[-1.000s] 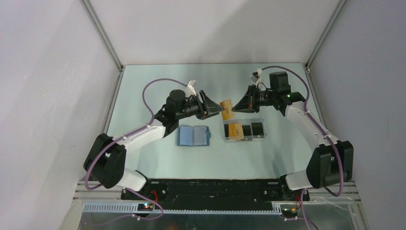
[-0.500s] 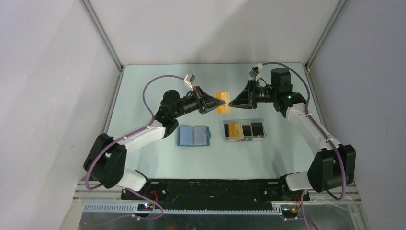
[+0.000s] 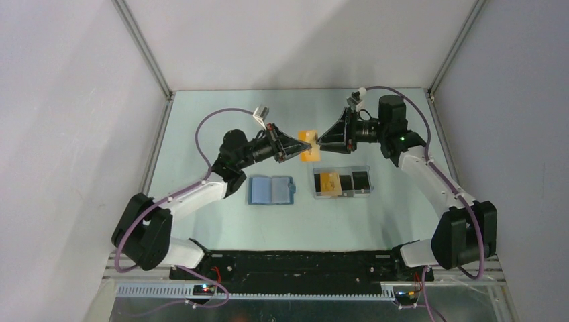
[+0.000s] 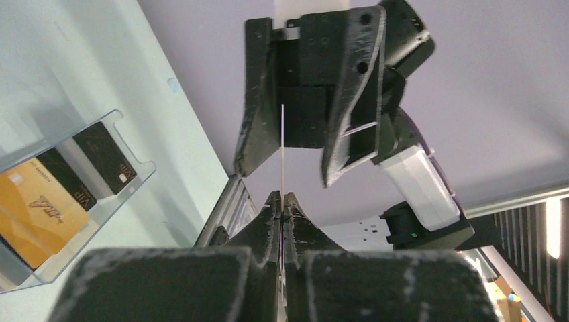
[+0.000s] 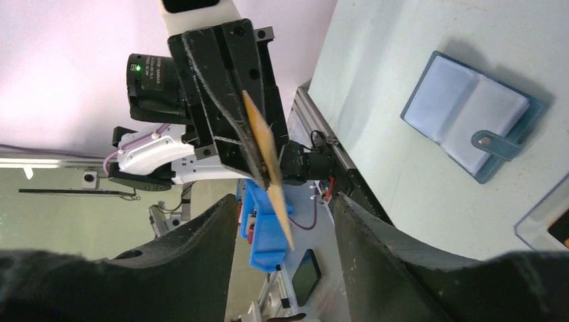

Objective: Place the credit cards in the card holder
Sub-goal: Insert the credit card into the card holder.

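Observation:
A yellow-orange credit card (image 3: 307, 145) hangs in the air between the two arms, above the table's middle. My left gripper (image 3: 296, 149) is shut on its left edge. The left wrist view shows the card (image 4: 282, 151) edge-on, pinched between the closed jaws (image 4: 282, 198). My right gripper (image 3: 323, 141) is open around the card's other end, and its fingers (image 5: 201, 248) stand apart from the card (image 5: 266, 157) on both sides. The blue card holder (image 3: 271, 190) lies open on the table below the left arm, also visible in the right wrist view (image 5: 470, 114).
A clear plastic tray (image 3: 366, 168) lies right of the holder. It holds one yellow-orange card (image 3: 328, 182) and three black cards (image 3: 361, 180). The left wrist view shows the tray (image 4: 137, 181) at lower left. Grey walls enclose the table.
The left gripper has shut on the yellow-orange card's left edge. The right gripper, shut on the card before, has opened. Both grippers and the card have shifted slightly toward the back.

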{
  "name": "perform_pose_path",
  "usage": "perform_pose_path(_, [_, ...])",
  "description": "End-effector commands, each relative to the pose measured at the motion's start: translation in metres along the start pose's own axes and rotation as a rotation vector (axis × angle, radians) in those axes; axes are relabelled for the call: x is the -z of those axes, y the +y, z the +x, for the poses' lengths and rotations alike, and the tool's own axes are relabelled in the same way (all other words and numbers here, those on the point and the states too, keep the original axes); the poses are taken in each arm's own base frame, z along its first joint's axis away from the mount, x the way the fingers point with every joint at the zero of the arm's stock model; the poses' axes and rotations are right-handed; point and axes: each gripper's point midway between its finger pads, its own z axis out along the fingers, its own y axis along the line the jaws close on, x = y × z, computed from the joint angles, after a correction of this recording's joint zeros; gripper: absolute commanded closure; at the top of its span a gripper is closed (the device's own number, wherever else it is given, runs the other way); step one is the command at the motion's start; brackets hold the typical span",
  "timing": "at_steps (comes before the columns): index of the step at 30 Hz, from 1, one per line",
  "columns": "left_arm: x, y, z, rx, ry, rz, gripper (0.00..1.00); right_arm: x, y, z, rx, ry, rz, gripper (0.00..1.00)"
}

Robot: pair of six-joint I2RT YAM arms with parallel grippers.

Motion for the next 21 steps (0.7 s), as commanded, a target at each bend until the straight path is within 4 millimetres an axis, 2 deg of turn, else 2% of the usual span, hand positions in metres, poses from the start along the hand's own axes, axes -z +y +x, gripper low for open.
perform_pose_path(1, [0.009,-0.038,-0.005,-0.076,-0.010,0.103,1.00,-0.008,0.023,0.002,0.055,0.028,-0.117,0.45])
perform_pose_path(4, [0.010,-0.042,-0.005,-0.074,-0.005,0.111,1.00,-0.013,0.030,0.005,0.067,0.049,-0.152,0.58])
perform_pose_path(9, [0.012,-0.040,-0.008,-0.066,-0.017,0.108,1.00,-0.012,0.044,0.006,0.090,0.050,-0.207,0.72])
perform_pose_path(12, [0.012,-0.040,-0.010,-0.065,-0.025,0.107,0.98,-0.011,0.047,0.007,0.092,0.058,-0.231,0.91])
perform_pose_path(13, [0.012,-0.040,-0.011,-0.064,-0.025,0.108,0.93,-0.011,0.047,0.007,0.088,0.061,-0.237,0.99])
perform_pose_path(14, [0.011,-0.039,-0.011,-0.061,-0.025,0.106,0.89,-0.011,0.047,0.008,0.087,0.065,-0.239,1.00])
perform_pose_path(16, [0.011,-0.038,-0.012,-0.061,-0.027,0.105,0.77,-0.011,0.045,0.008,0.085,0.066,-0.235,1.00])
perform_pose_path(17, [0.011,-0.038,-0.013,-0.062,-0.031,0.103,0.65,-0.011,0.045,0.008,0.086,0.066,-0.233,1.00])
perform_pose_path(19, [0.013,-0.034,-0.016,-0.058,-0.044,0.092,0.50,-0.012,0.042,0.009,0.084,0.067,-0.223,1.00])
perform_pose_path(21, [0.019,-0.026,-0.020,-0.063,-0.066,0.074,0.42,-0.013,0.036,0.008,0.081,0.060,-0.203,1.00])
